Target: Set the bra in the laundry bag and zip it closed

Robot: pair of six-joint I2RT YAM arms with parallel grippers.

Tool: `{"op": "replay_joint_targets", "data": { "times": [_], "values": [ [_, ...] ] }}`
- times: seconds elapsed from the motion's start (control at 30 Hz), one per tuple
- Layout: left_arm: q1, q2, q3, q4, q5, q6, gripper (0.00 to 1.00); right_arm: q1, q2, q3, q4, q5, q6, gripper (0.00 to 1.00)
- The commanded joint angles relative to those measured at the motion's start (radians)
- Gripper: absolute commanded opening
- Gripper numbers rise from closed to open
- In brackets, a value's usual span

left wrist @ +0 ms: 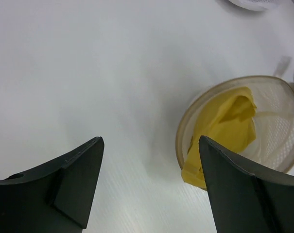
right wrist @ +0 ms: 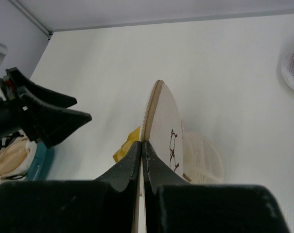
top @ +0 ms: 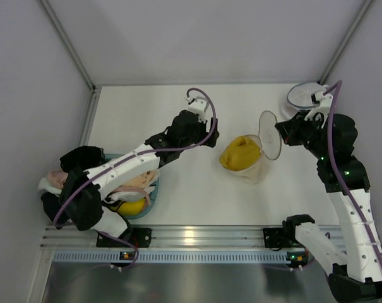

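Observation:
The mustard-yellow bra (top: 240, 153) lies bunched in the lower half of the laundry bag (top: 261, 169), one fold hanging over the tan rim (left wrist: 184, 127) at the bag's left side. My right gripper (top: 283, 131) is shut on the rim of the bag's lid (top: 269, 134) and holds it upright. In the right wrist view the closed fingertips (right wrist: 143, 142) pinch the lid (right wrist: 165, 121), with the bra (right wrist: 126, 146) showing behind it. My left gripper (top: 208, 136) hangs open to the left of the bag. Its jaws (left wrist: 150, 141) stand wide over bare table, the bra (left wrist: 228, 125) to their right.
A teal basket (top: 148, 203) holding peach and pink garments and another yellow piece stands at the near left under the left arm. A second round mesh bag with a blue rim (top: 303, 95) lies at the far right, behind the right gripper. Enclosure walls stand on three sides.

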Motion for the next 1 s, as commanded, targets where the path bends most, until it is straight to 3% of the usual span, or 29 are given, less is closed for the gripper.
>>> {"op": "replay_joint_targets", "data": {
  "times": [0.0, 0.1, 0.4, 0.77, 0.87, 0.97],
  "values": [
    [0.084, 0.067, -0.038, 0.028, 0.056, -0.147, 0.84, 0.007, -0.028, 0.001, 0.032, -0.043, -0.032, 0.0],
    [0.114, 0.145, -0.013, 0.048, 0.105, -0.154, 0.81, 0.007, -0.04, 0.003, 0.026, -0.075, -0.046, 0.0],
    [0.103, 0.305, 0.057, 0.163, 0.432, -0.12, 0.72, 0.007, -0.055, -0.028, 0.035, -0.106, -0.081, 0.0],
    [0.065, 0.352, 0.056, 0.197, 0.455, -0.117, 0.69, 0.006, -0.031, -0.037, 0.052, -0.094, -0.071, 0.0],
    [0.059, 0.398, 0.073, 0.191, 0.422, -0.115, 0.64, 0.006, -0.032, -0.031, 0.05, -0.092, -0.071, 0.0],
    [0.057, 0.42, 0.079, 0.191, 0.377, -0.137, 0.49, 0.007, -0.04, -0.026, 0.044, -0.082, -0.072, 0.0]
  ]
}}
